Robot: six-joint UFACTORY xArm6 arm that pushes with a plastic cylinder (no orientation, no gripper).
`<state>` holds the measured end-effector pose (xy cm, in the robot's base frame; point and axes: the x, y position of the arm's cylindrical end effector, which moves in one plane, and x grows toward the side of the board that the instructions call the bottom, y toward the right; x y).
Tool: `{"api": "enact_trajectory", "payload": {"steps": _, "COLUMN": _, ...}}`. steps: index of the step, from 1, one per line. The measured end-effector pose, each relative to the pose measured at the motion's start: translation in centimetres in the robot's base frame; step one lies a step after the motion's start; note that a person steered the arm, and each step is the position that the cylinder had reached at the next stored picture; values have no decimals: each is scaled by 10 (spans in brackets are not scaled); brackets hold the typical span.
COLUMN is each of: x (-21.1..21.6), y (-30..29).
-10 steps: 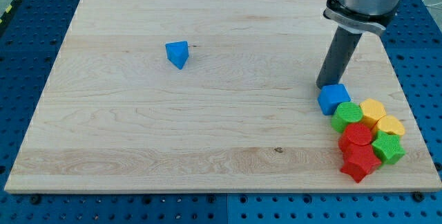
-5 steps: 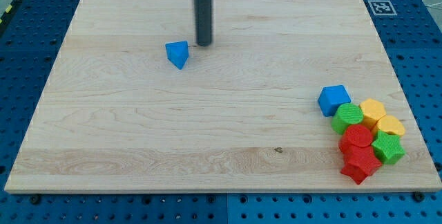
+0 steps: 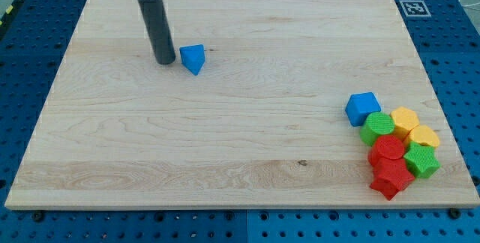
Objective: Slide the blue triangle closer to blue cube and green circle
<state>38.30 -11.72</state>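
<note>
The blue triangle (image 3: 193, 58) lies on the wooden board (image 3: 225, 138) in the upper left part of the view. My tip (image 3: 165, 62) stands on the board just to the triangle's left, a small gap apart. The blue cube (image 3: 362, 108) sits far off at the view's right, touching the green circle (image 3: 378, 127) just below and right of it.
Below the blue cube and green circle is a tight cluster: two yellow blocks (image 3: 406, 118) (image 3: 424, 136), a red circle (image 3: 388, 148), a green star-like block (image 3: 421, 160) and a red star-like block (image 3: 390, 178), near the board's right edge.
My tip moved from beside the blue cube at the right, across the board to the triangle's upper right, and now stands on the triangle's left. No block has moved.
</note>
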Motion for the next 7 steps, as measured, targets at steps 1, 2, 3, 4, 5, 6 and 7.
{"api": "enact_trajectory", "payload": {"steps": 1, "x": 0, "y": 33}}
{"api": "enact_trajectory", "payload": {"steps": 2, "x": 2, "y": 63}}
{"api": "enact_trajectory", "payload": {"steps": 3, "x": 1, "y": 91}}
{"api": "enact_trajectory", "payload": {"steps": 4, "x": -2, "y": 107}}
{"api": "enact_trajectory", "payload": {"steps": 5, "x": -2, "y": 142}}
{"api": "enact_trajectory", "payload": {"steps": 6, "x": -1, "y": 185}}
{"api": "enact_trajectory", "payload": {"steps": 7, "x": 16, "y": 204}}
